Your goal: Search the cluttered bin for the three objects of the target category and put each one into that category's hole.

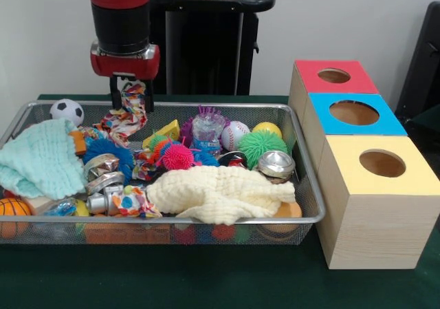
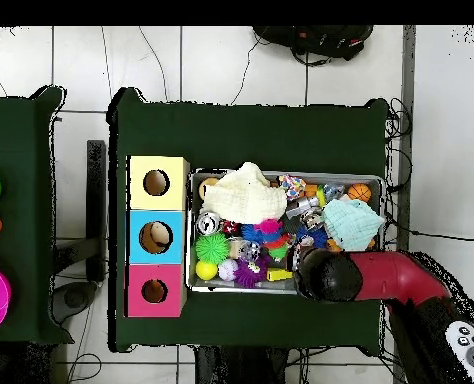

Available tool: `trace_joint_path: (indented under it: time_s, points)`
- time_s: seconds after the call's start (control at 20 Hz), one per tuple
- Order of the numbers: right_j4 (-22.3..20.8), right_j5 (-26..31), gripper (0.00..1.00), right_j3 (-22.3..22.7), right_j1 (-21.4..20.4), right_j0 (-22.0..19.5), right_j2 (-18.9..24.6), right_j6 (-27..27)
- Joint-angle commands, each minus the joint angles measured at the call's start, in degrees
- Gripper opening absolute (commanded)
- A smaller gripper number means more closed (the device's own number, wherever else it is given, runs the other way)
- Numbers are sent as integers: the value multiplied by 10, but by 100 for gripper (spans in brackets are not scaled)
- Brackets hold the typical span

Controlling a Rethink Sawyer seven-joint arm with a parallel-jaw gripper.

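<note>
My gripper (image 1: 131,100) hangs over the back left of the wire bin (image 1: 307,159), shut on a colourful patterned cloth (image 1: 126,122). The cloth trails from the fingers down into the clutter. A mint cloth (image 1: 38,161) lies at the bin's left, and a cream cloth (image 1: 220,193) is spread along the front. A second patterned cloth (image 1: 132,201) is bunched near the front left. Three wooden boxes stand right of the bin, each with a round hole: red top (image 1: 335,76), blue top (image 1: 354,112), yellow top (image 1: 382,163). In the overhead view the arm (image 2: 353,276) covers the gripper.
The bin also holds a soccer ball (image 1: 67,109), a baseball (image 1: 235,135), a green spiky ball (image 1: 261,146), a pink spiky ball (image 1: 177,156), a basketball (image 1: 12,209) and metal tins (image 1: 276,164). In the overhead view the boxes (image 2: 156,237) stand in a row against the bin's (image 2: 286,290) left side.
</note>
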Motion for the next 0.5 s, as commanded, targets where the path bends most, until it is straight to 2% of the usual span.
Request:
trace_joint_path:
  time_s: [0.05,0.3,0.5]
  points:
    - [-50,-44,100,34,36,4,21,-56]
    - [-44,-40,100,32,36,9,22,-52]
    - [-38,-42,100,22,41,65,0,13]
